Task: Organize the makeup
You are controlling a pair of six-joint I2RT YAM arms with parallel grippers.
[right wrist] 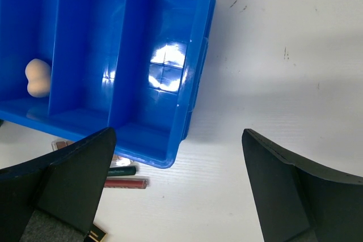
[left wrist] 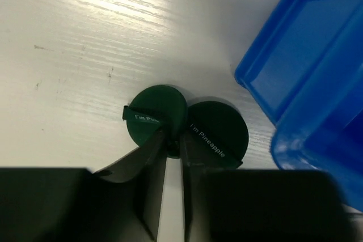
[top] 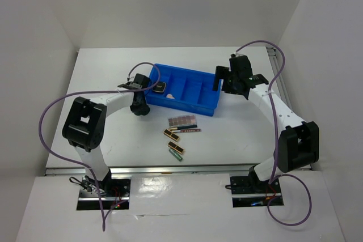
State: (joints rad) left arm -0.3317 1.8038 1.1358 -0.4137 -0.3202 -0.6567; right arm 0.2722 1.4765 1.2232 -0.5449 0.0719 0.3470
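My left gripper is shut on the edges of two dark green round puffs just above the white table, left of the blue tray. In the top view this gripper is at the tray's left end. A black square compact and a peach sponge lie in the tray's left compartments. My right gripper is open and empty over the tray's right end. The sponge also shows in the right wrist view.
In front of the tray lie a pinkish flat palette, thin pencils, two black-gold cases and a thin green stick. The pencils show in the right wrist view. White walls enclose the table.
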